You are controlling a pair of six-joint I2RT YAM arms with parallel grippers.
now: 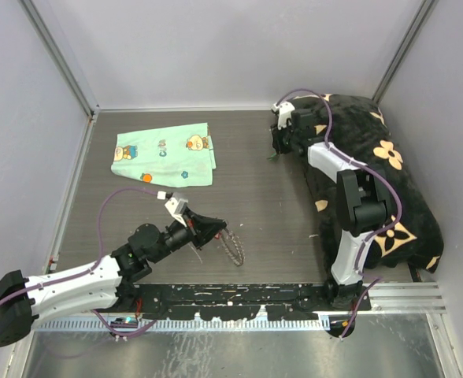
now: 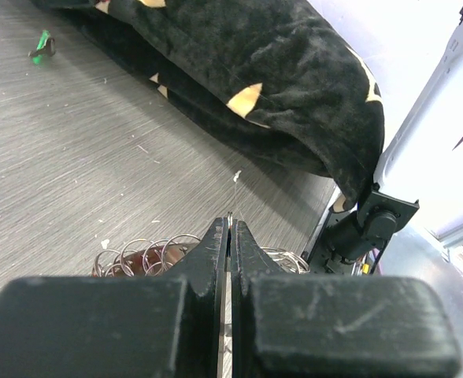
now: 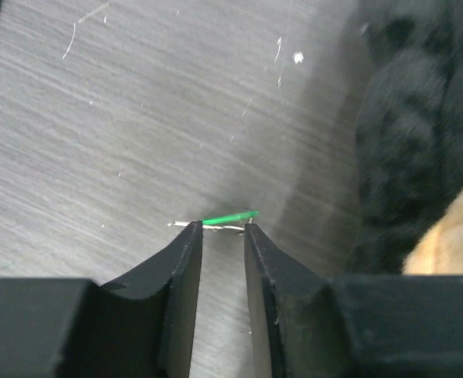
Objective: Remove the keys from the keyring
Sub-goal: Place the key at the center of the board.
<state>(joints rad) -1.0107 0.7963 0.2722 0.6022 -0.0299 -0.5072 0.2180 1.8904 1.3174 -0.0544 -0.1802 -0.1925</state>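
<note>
Left claw (image 2: 229, 230) pinches shut on the large thin silver wire keyring (image 2: 149, 253), spread beneath its tips; right claw (image 3: 224, 240), narrowly parted, has a small green-headed metal key (image 3: 230, 219) just beyond its tips on the grey worktop (image 3: 137, 118).

The keyring (image 2: 149, 256) sits partly hidden behind the left gripper (image 2: 229, 227).

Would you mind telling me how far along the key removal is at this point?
Done: one green-headed key lies on the table, apart from the keyring. In hand: the left gripper is shut on the keyring's wire, and the right gripper stands open with that key at its fingertips. Left: the ring's rim is crowded with small metal pieces to take off.
</note>
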